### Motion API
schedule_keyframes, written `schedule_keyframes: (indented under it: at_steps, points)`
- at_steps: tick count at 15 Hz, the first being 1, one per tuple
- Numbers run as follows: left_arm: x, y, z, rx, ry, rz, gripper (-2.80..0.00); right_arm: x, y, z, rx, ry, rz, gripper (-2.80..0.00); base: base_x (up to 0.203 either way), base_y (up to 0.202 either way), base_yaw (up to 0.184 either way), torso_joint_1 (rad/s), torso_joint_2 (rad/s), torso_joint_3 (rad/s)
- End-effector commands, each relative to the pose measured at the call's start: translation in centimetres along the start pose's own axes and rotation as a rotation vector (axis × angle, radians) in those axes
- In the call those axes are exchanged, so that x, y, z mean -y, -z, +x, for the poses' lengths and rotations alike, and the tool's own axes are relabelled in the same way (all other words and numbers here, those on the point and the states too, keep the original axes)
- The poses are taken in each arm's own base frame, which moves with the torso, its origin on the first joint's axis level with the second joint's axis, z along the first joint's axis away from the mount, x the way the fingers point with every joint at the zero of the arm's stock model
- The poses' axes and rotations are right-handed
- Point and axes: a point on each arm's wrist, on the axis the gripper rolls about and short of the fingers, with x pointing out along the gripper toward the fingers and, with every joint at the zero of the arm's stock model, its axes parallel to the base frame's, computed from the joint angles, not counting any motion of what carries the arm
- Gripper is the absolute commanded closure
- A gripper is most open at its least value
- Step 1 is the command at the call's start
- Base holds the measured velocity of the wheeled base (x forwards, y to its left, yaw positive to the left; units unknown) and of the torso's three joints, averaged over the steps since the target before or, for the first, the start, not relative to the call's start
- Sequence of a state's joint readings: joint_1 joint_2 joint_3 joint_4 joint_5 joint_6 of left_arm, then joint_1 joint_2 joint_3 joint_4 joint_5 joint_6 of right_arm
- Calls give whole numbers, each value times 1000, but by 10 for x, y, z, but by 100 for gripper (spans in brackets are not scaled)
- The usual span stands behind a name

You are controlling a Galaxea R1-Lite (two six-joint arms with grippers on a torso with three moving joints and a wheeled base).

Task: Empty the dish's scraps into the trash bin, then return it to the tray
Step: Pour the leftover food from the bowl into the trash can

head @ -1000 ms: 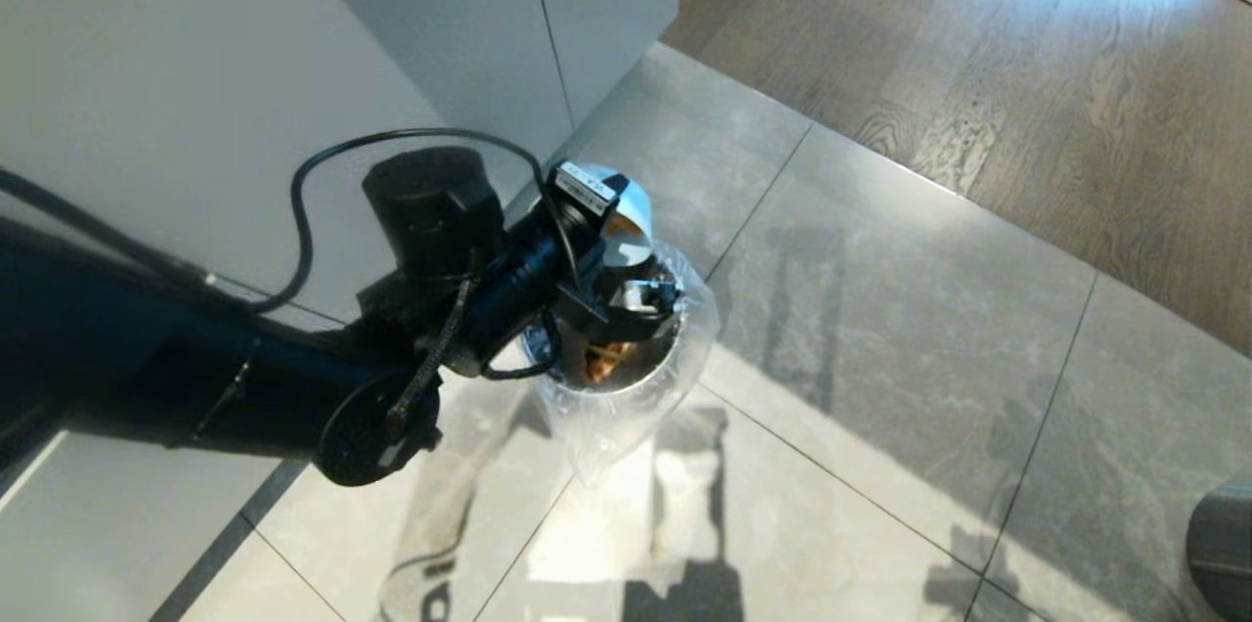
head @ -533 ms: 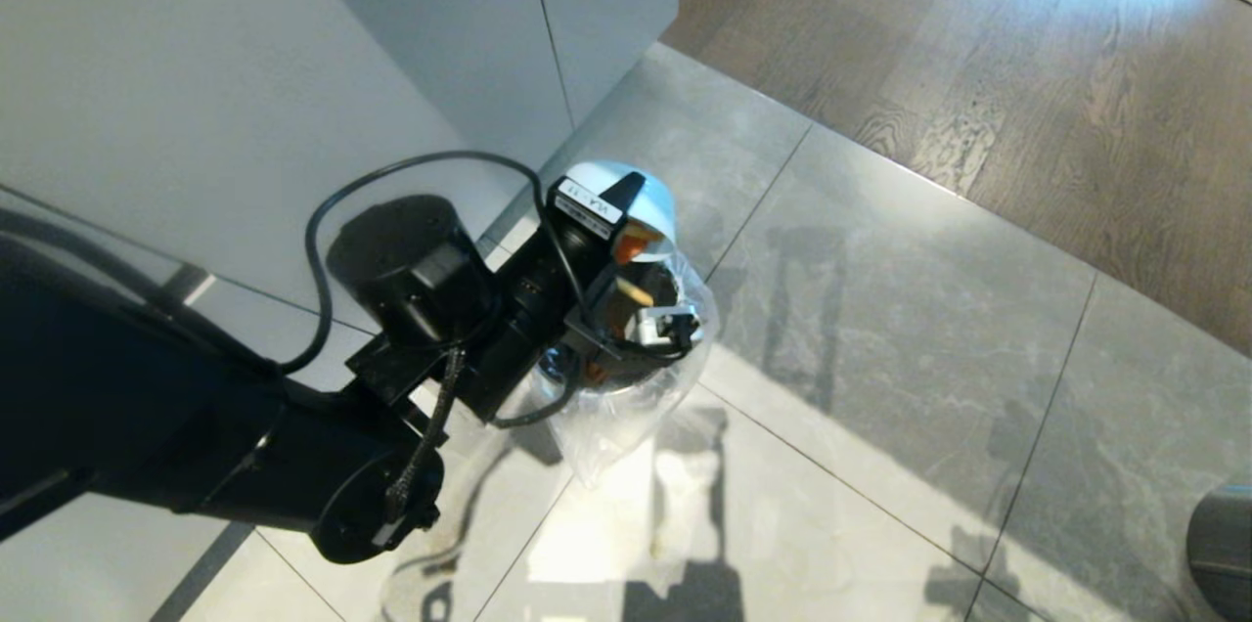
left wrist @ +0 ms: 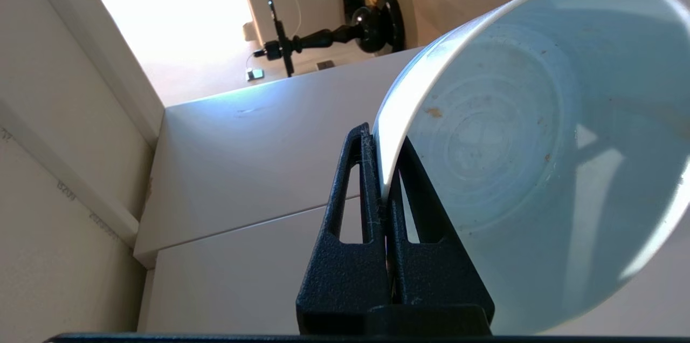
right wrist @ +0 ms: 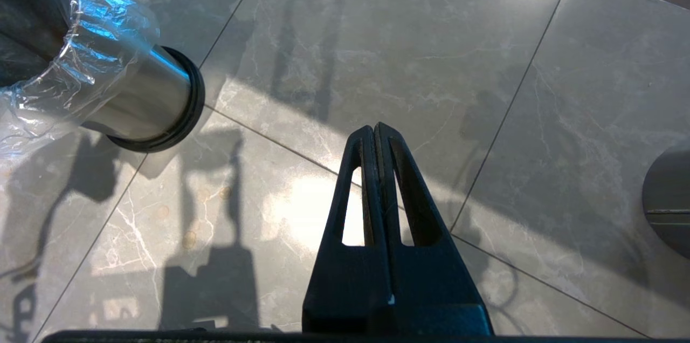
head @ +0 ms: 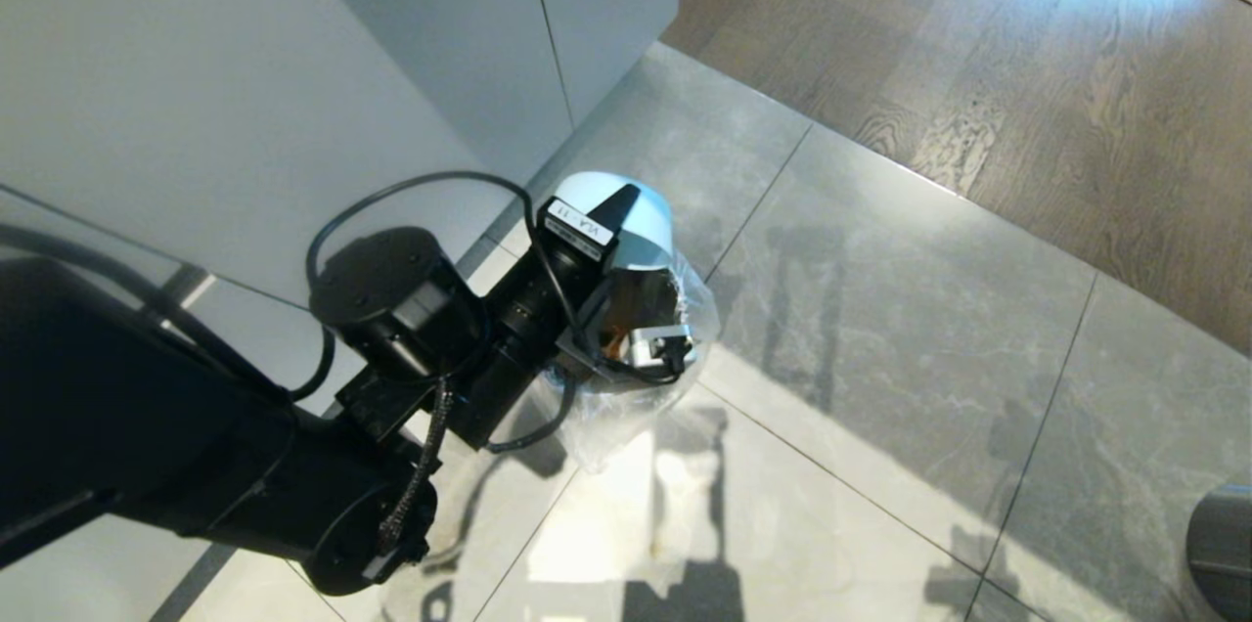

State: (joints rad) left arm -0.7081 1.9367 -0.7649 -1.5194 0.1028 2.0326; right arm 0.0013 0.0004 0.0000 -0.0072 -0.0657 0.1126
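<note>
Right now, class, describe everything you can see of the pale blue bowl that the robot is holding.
The bowl is small, round and deep, pale blue-white with a glossy ceramic look. It is tipped far over, mouth turned downward above the trash bin. The left gripper is shut on its rim, one finger inside and one outside. Its inside is emptied of scraps, with only small brownish specks and faint rings on the bottom. Nothing else touches it.

Bowl upturned over the lined bin

The small pale blue-white glossy ceramic bowl (left wrist: 528,149) hangs tipped nearly upside down, its inside bare but for a few specks, directly above the small shiny metal bin (right wrist: 145,100) with crinkled clear liner and black base ring, which stands upright on grey floor tiles beside white cabinets.
</note>
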Motion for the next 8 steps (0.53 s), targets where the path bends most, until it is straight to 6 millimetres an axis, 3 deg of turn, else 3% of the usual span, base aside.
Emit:
schedule_keyframes:
  at_steps: [1,8]
  points:
    - [-1,0,1,-11,-23,9,0,0,0,0,1,0,1,0,0,0,0,0,0,0]
    - [-2,1,0,-15,-31,10,0,0,0,0,1,0,1,0,0,0,0,0,0,0]
